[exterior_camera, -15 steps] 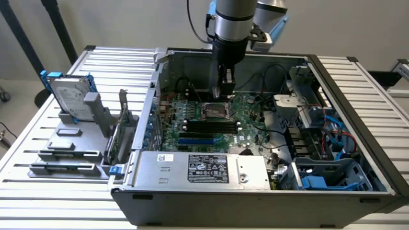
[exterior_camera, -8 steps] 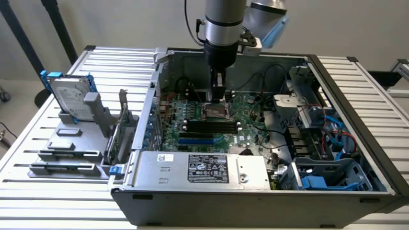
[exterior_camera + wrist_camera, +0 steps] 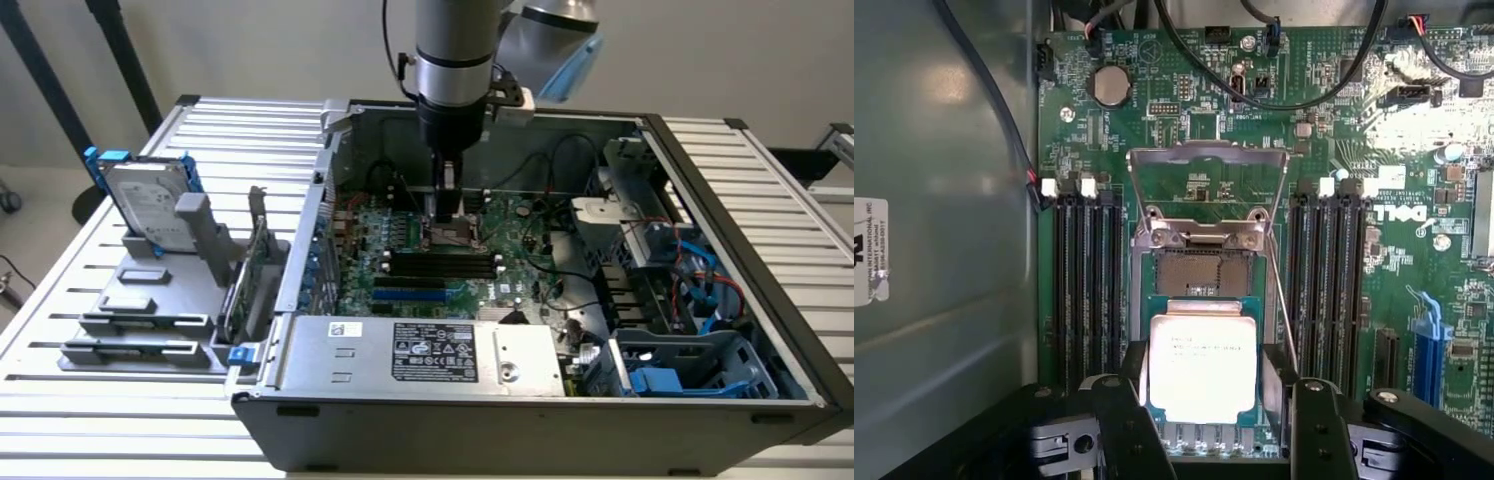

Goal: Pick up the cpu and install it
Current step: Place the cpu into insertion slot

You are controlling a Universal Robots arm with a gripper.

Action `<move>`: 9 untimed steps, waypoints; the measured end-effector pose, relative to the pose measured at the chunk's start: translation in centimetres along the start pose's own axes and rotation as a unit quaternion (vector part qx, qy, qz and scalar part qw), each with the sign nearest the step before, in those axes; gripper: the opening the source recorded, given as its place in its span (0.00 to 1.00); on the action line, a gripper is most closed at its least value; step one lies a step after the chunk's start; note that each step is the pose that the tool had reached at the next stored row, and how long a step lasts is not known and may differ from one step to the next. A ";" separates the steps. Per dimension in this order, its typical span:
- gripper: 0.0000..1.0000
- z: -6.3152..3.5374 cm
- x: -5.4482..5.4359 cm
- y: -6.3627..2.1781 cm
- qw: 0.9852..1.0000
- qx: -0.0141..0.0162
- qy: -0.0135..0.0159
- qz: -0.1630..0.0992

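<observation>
Jaws of the gripper (image 3: 1216, 400) were closed on the cpu (image 3: 1202, 365), held flat; the open socket (image 3: 1199, 272) was seen just ahead.

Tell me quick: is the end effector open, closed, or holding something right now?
End effector: closed on the cpu, holding it just above the motherboard socket.

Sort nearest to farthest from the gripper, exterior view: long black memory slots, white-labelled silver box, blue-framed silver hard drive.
1. Long black memory slots, beside the gripper
2. White-labelled silver box, case front
3. Blue-framed silver hard drive, outside, exterior view's left
</observation>
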State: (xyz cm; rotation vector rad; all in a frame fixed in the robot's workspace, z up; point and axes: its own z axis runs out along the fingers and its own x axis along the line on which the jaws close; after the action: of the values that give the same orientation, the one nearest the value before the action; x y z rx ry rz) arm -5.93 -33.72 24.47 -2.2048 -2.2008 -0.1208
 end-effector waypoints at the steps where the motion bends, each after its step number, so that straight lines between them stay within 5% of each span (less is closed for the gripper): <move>1: 0.54 0.15 0.0 0.00 1.000 -0.002 0.000 0.000; 9: 0.54 1.43 -0.2 -0.03 1.000 -0.008 0.000 0.003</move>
State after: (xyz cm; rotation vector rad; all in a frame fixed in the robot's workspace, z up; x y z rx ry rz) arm -5.91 -33.82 23.02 -2.2203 -2.2012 -0.1395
